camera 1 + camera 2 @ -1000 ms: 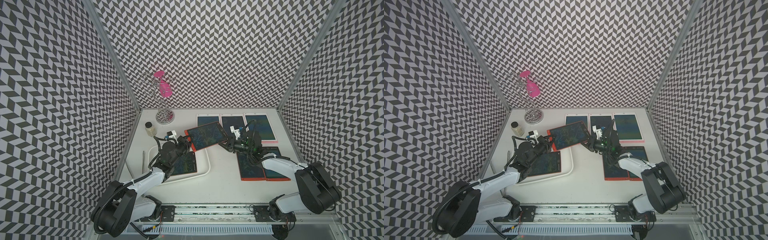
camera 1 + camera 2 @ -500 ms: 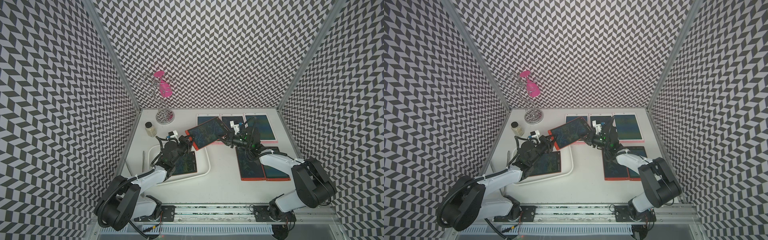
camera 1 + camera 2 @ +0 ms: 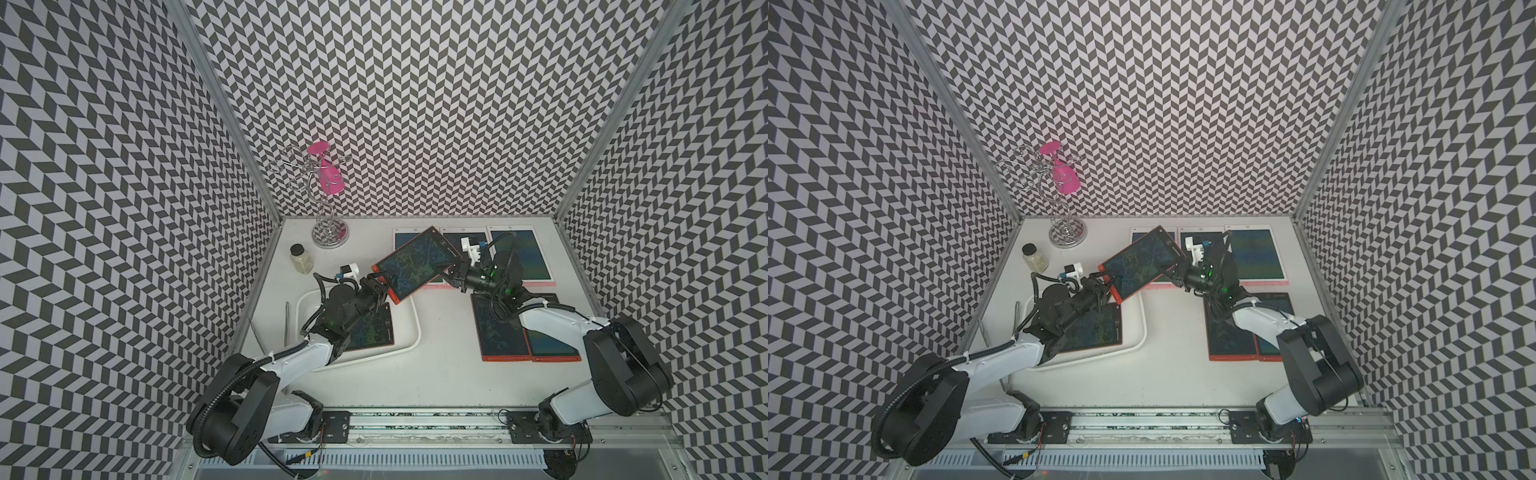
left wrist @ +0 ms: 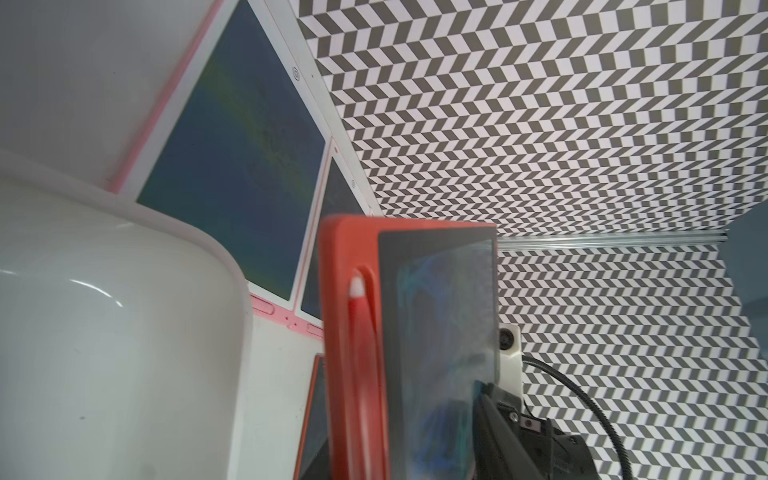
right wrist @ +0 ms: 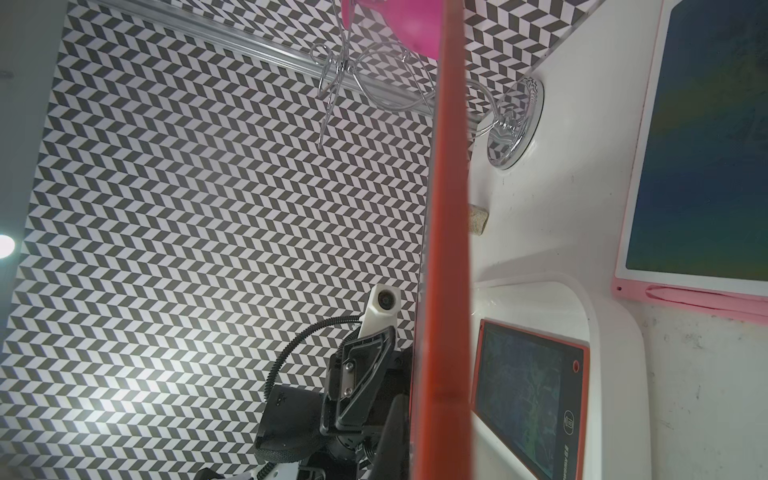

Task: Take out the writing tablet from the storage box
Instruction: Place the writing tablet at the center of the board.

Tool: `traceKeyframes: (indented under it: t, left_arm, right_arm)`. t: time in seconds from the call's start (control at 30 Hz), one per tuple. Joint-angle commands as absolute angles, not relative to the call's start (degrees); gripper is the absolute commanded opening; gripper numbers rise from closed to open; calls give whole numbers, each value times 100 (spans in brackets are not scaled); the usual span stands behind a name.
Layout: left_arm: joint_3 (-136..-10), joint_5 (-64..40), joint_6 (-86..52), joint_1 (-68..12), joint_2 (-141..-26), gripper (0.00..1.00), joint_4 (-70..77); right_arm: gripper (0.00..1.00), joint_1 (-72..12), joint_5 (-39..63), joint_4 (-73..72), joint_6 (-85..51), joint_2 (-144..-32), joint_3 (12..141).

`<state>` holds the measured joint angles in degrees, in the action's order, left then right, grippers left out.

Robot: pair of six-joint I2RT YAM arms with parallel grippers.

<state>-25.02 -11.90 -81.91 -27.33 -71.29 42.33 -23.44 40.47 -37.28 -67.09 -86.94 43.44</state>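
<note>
Right claw (image 3: pixel 451 274): closed on the right-hand short edge of the writing tablet (image 3: pixel 415 264). The right wrist view shows this tablet (image 5: pixel 449 249) edge-on, running straight out from the claw.

Left claw (image 3: pixel 381 286): positioned at the opposite, lower corner of the writing tablet. In the right wrist view its one visible finger (image 5: pixel 361 374) stands clear of the tablet face, so the jaws are parted. The second finger is hidden behind the tablet.

Writing tablet: red frame, dark screen, red pen clipped into the side of the frame (image 4: pixel 361 332). It is off the surface (image 3: pixel 436 374), tilted, and spans the gap between the two claws in both top views. Its lower corner hangs above the far right corner of the storage box (image 3: pixel 417 328). Its upper end overlaps the back row of tablets.

Storage box: white, on the left half of the surface, under the left arm. A second red tablet (image 3: pixel 370 328) lies flat inside it.

Other items:
- Three pink-framed tablets (image 3: pixel 521 253) lie in a row along the back wall.
- Two red tablets (image 3: pixel 498 336) lie side by side under the right arm.
- A small jar (image 3: pixel 301 259) and a wire stand (image 3: pixel 328 232) holding a pink cup (image 3: pixel 328 178) occupy the back left corner.
</note>
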Motion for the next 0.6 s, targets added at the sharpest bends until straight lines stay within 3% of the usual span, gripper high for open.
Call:
traceKeyframes:
  t: [0.0,0.37,0.47,0.57]
  left_arm:
    - [-2484,-1368,-7937,-2631,-6706,51,4376]
    - [-2567,-1258,-6477,-1930,-5715,65,2695]
    - [-2875,-1332,-5593,-1830,-5838,72,2359]
    - [-3335,-1864,-4819,-1745,-6417,74,2331]
  right_arm:
    - [0,-2198,4076,-4289,-6730,-8523,4237]
    - [0,-1828,4886,-3314,-6076,-8409,4458]
    - [0,-1678,5254,-3077,-5859,-8376,4463]
    - [0,-1563,5666,-2725,-5588,-8419,4573]
